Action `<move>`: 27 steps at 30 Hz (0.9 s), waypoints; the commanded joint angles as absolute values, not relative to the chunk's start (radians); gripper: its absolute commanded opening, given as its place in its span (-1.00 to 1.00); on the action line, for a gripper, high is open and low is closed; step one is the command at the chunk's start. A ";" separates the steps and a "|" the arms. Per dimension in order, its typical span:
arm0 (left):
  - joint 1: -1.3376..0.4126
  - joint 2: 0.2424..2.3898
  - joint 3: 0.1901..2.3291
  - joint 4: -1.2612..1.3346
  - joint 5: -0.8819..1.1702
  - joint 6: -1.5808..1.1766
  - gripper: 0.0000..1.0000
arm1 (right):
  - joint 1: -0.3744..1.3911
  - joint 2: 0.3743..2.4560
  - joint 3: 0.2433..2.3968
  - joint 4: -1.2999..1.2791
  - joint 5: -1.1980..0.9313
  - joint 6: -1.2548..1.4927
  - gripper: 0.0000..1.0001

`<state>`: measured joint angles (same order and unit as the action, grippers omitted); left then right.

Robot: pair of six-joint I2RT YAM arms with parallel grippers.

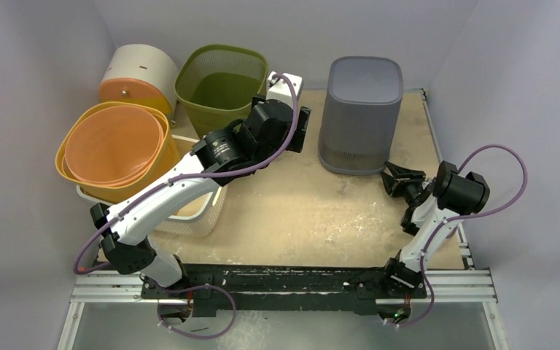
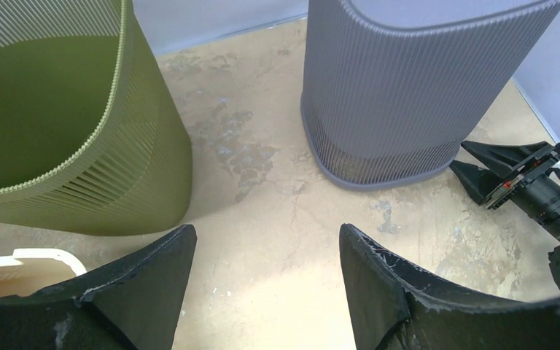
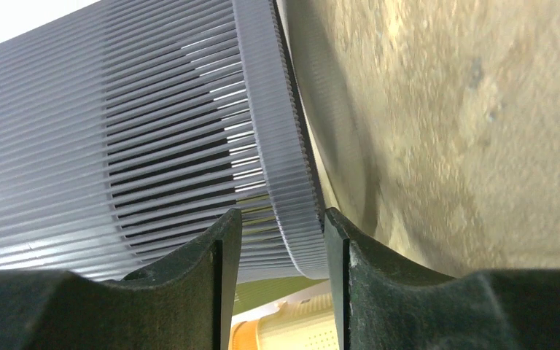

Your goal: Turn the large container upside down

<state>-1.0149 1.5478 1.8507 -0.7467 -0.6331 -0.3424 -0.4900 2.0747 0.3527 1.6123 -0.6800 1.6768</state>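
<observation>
The large container (image 1: pixel 361 113) is a grey ribbed bin. It stands at the back right of the table with its wide rim down on the board and its closed base up. It also fills the upper right of the left wrist view (image 2: pixel 408 87) and the left of the right wrist view (image 3: pixel 131 146). My right gripper (image 1: pixel 388 180) is low by the bin's near right corner, open, at the rim (image 3: pixel 284 168), with the rim's edge between its fingers. My left gripper (image 2: pixel 266 240) hangs wide open and empty over bare board between the green basket and the bin.
A green mesh basket (image 1: pixel 221 79) stands at the back, left of the bin. Stacked orange and yellow tubs (image 1: pixel 113 146) sit over a white basket (image 1: pixel 197 211) at the left. A white and orange canister (image 1: pixel 138 73) lies behind them.
</observation>
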 commanded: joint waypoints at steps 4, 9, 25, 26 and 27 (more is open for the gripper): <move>-1.014 1.484 1.824 -0.703 -0.606 -0.381 0.39 | -0.492 2.072 0.292 2.028 -0.664 1.655 0.04; -1.014 1.474 1.812 -0.711 -0.600 -0.389 0.39 | -0.491 2.062 0.238 2.016 -0.617 1.657 0.09; -1.014 1.440 1.807 -0.710 -0.581 -0.381 0.39 | -0.494 1.766 0.267 1.755 -0.584 1.647 0.15; -1.013 1.440 1.812 -0.710 -0.576 -0.378 0.39 | -0.494 1.712 0.293 1.694 -0.582 1.642 0.15; -1.013 1.444 1.820 -0.711 -0.571 -0.376 0.39 | -0.495 1.652 0.321 1.615 -0.581 1.627 0.15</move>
